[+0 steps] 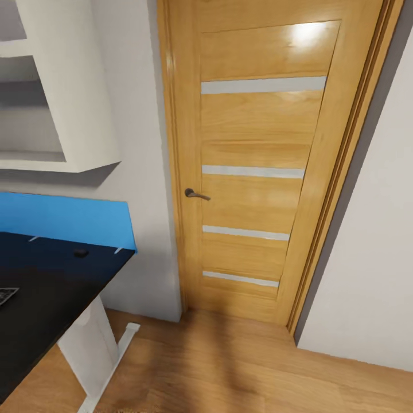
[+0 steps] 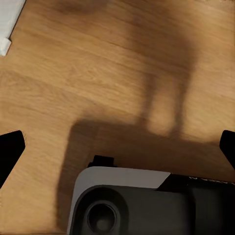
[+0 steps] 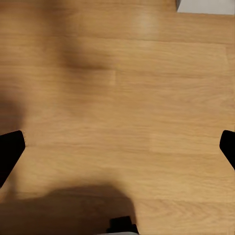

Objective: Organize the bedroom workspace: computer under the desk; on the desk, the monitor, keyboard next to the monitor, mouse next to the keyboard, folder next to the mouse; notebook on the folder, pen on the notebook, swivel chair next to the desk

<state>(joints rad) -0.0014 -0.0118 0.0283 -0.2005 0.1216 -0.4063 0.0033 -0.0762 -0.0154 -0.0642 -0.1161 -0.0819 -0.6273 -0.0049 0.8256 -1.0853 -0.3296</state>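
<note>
The glossy black desk (image 1: 51, 287) sits at our left, a small black mouse (image 1: 81, 252) near its back edge, a keyboard corner (image 1: 7, 295) at its front. Both grippers, left (image 2: 117, 147) and right (image 3: 117, 147), hang released over oak floor (image 3: 127, 98). We should turn leftward carefully, clearing the oak door (image 1: 258, 172).

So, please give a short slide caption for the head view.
Oak door with dark handle, beside the black desk and blue wall panel.
</note>
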